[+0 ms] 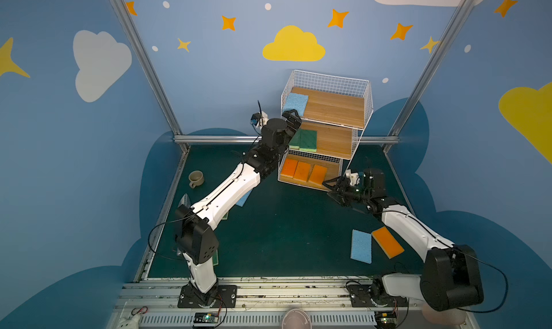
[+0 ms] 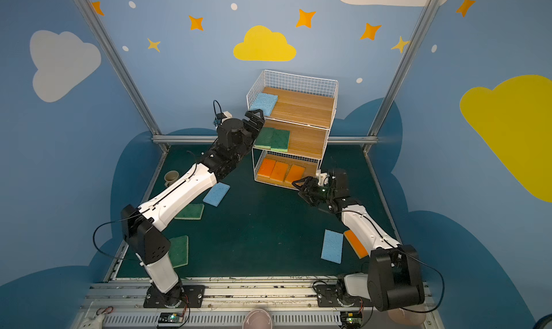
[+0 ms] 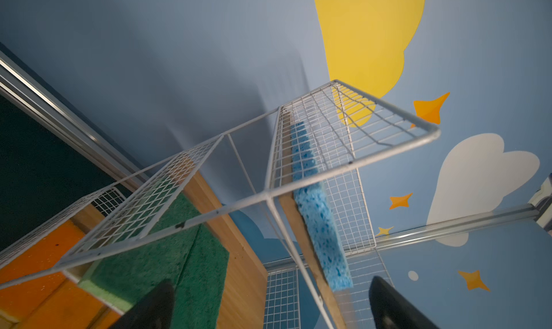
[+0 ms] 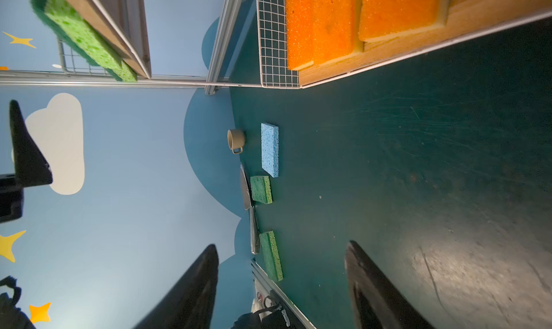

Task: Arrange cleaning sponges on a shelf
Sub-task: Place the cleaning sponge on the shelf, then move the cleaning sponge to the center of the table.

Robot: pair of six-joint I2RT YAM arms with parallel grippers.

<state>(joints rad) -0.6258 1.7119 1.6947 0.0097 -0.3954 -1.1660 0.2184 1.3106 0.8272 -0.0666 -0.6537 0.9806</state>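
White wire and pale wood: the shelf [image 1: 328,84] stands at 1 o'clock on the dark green table [image 1: 283,238]. In both top views its top board carries one light blue sponge [image 1: 295,102] at the 9 o'clock end. The middle board holds two green sponges [image 1: 304,139] and the bottom board three orange sponges [image 1: 304,170], so six of eleven are shelved by my count. My left gripper [image 1: 294,117] hovers at the top board's front corner, jaws spread, grasping nothing. My right gripper [image 1: 327,188] sits just in front of the bottom board, likewise spread and empty. Left to do: a loose blue sponge [image 1: 361,246] and a loose orange sponge [image 1: 387,241] at 5 o'clock. A top view adds a second blue sponge [image 2: 216,194] and two loose green sponges [image 2: 190,211] at 8 o'clock, partly under my left arm.

Left wrist view: the shelved blue piece lies flat on its board, apart from my fingers [image 3: 394,306].

Right wrist view: nothing lies between the right fingers [image 4: 191,291]. A beige mug [image 4: 236,140] and a metal trowel [image 4: 249,205] lie beside the loose green pair, and I judge them the clutter to avoid
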